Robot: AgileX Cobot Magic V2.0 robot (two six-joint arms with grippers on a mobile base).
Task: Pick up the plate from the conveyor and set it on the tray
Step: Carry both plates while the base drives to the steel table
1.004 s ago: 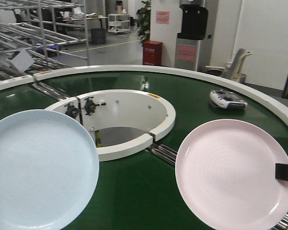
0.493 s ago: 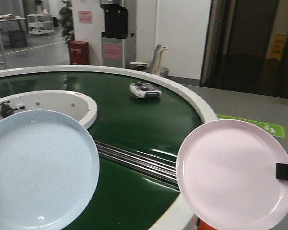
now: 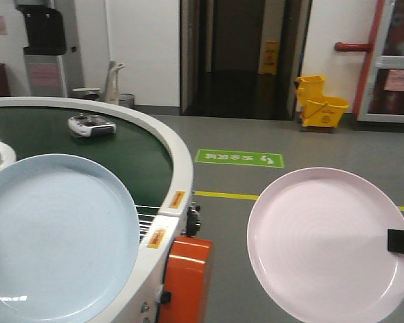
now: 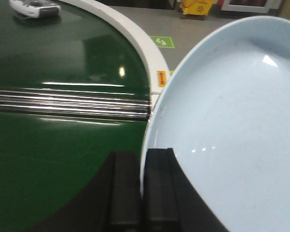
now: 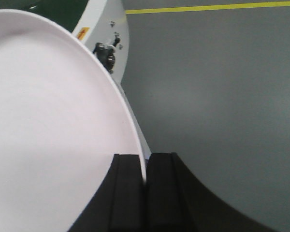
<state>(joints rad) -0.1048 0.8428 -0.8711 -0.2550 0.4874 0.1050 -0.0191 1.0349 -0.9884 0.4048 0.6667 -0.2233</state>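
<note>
Conveyor (image 3: 180, 159) now far left, cropped.

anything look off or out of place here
One thing: a grey-and-white handheld device, like a remote controller, lies on the conveyor belt, where plates would be expected. The pale blue plate and the pink plate are gripped by their rims and look intact; nothing is spilled.
</note>
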